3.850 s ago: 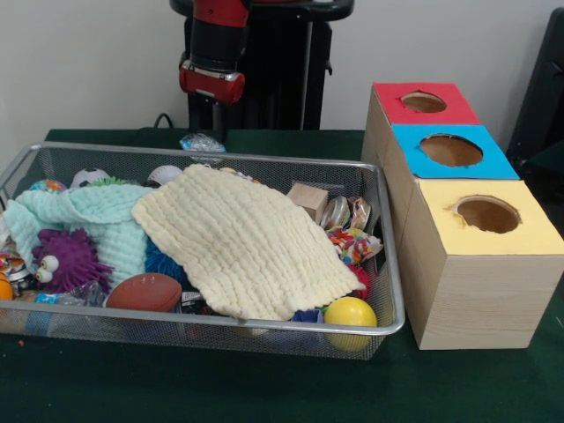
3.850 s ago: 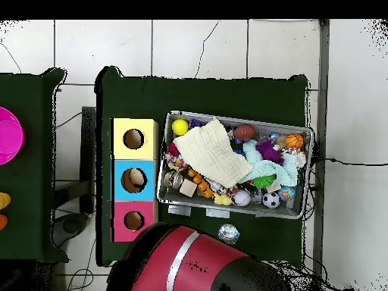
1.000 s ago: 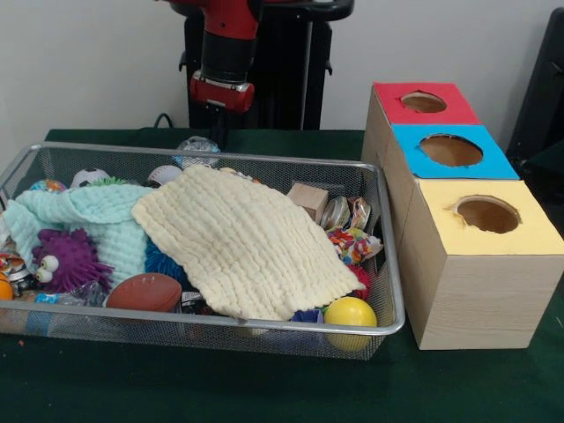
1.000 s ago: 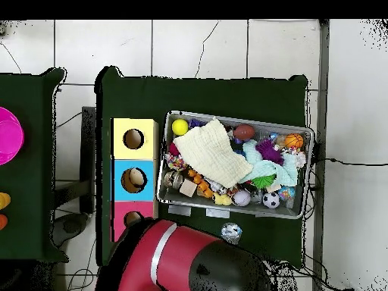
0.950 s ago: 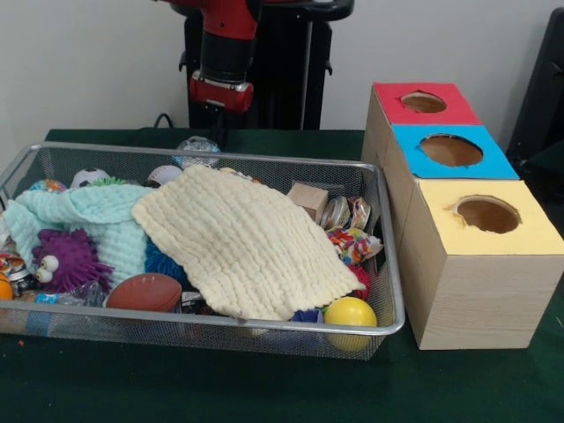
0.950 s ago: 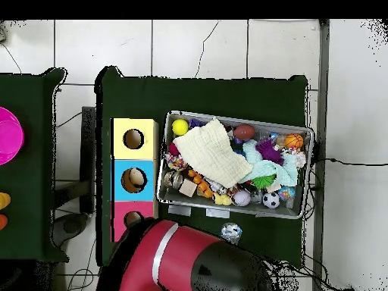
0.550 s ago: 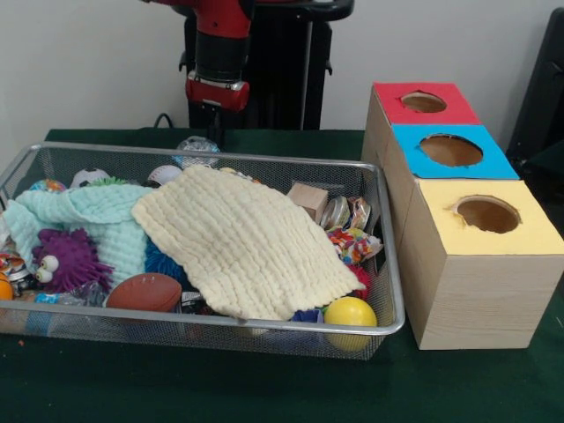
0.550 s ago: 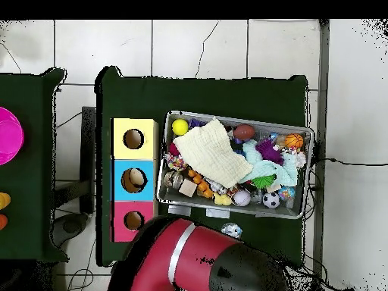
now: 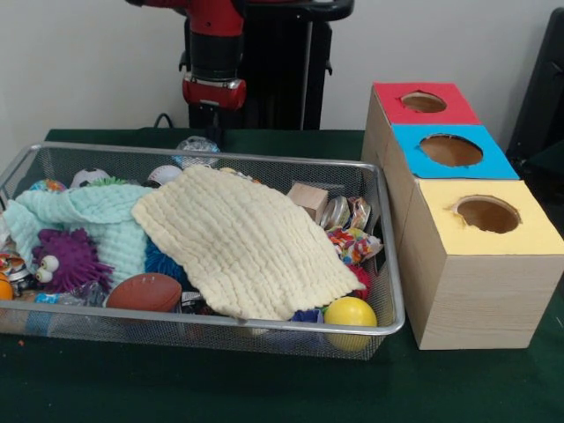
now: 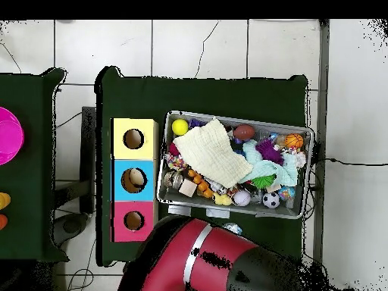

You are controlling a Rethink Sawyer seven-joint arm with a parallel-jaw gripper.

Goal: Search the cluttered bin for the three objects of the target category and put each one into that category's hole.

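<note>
Cream cloth point(image 9: 247, 242) drapes over toys in the wire bin point(image 9: 388, 264).

A green-covered desk point(image 10: 204, 95) stands on a pale tiled floor point(image 10: 189, 45); at nine o'clock in the overhead view a second dark desk point(image 10: 30, 189) carries a magenta round thing point(image 10: 9, 135); black cables point(image 10: 345, 162) trail at three o'clock.

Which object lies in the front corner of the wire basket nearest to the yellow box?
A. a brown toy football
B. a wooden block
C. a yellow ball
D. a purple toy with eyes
C: the yellow ball sits in the basket corner right beside the yellow box.
</note>
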